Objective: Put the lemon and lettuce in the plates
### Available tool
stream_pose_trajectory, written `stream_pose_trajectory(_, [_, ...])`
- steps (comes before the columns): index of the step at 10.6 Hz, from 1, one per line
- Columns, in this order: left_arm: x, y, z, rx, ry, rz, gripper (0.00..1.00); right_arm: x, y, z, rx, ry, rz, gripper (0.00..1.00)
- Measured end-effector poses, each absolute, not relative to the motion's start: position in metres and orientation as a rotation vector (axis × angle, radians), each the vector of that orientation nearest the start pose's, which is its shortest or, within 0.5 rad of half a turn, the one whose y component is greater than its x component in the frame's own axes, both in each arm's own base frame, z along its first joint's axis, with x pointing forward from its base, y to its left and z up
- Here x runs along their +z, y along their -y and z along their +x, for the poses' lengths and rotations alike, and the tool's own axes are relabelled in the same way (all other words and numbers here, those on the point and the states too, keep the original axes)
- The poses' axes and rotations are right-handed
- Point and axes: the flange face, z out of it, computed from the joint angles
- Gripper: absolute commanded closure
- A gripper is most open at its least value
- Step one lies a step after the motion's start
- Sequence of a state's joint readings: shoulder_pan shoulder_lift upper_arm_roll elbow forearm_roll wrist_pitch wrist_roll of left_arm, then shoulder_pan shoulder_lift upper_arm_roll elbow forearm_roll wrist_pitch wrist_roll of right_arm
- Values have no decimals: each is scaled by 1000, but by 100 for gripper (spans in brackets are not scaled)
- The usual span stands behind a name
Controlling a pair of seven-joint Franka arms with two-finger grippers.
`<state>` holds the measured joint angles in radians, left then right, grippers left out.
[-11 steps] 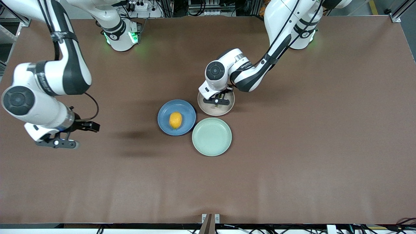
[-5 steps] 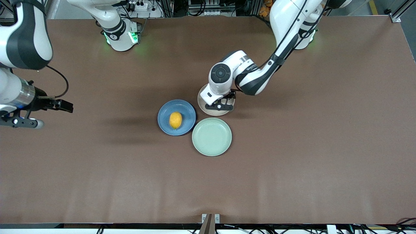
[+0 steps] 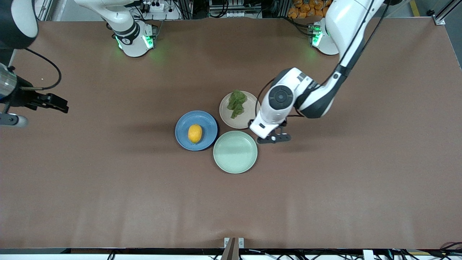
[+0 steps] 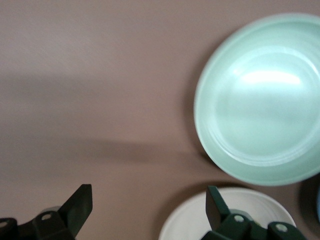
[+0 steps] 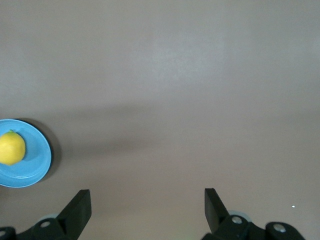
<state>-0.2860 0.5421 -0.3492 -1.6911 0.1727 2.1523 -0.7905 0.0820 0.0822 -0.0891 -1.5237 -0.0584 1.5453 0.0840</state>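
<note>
The left claw (image 3: 271, 139) hangs released over bare table (image 3: 325, 180) beside the beige plate (image 3: 226, 121), where the lettuce (image 3: 236, 103) lies. The right claw (image 5: 145, 212), also released, waits far from the lemon (image 3: 195, 133) on the blue plate (image 3: 182, 124).

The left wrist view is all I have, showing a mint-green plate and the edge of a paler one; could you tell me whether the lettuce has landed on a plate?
Observer: Yes, the lettuce lies on the beige-pink plate, released.
Operator: Thank you. Where does the left gripper stand?
Observer: The left gripper is open and empty, over bare table beside the mint-green plate.
Operator: And the lemon, please?
Observer: The lemon sits in the blue plate.
Operator: Is the right arm involved?
Observer: No, the right gripper waits open over the table's right-arm end.
</note>
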Motion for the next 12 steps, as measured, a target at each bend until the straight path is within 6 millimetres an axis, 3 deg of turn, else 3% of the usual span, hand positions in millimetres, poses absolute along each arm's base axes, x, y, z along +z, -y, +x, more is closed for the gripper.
stream_pose_trajectory(2, [309, 330, 590, 32, 158, -3145, 0, 617, 9, 575, 48, -149, -3204, 0])
stream_pose_trajectory(5, [314, 259, 627, 16, 99, -3152, 0, 641, 9, 573, -11, -152, -3202, 0])
stream_pose_trajectory(10, [313, 175, 655, 17, 41, -3153, 0, 649, 10, 572, -29, -156, -3201, 0])
stream_pose_trajectory(12, [309, 159, 657, 35, 25, -3146, 0, 649, 11, 572, -29, -160, -3201, 0])
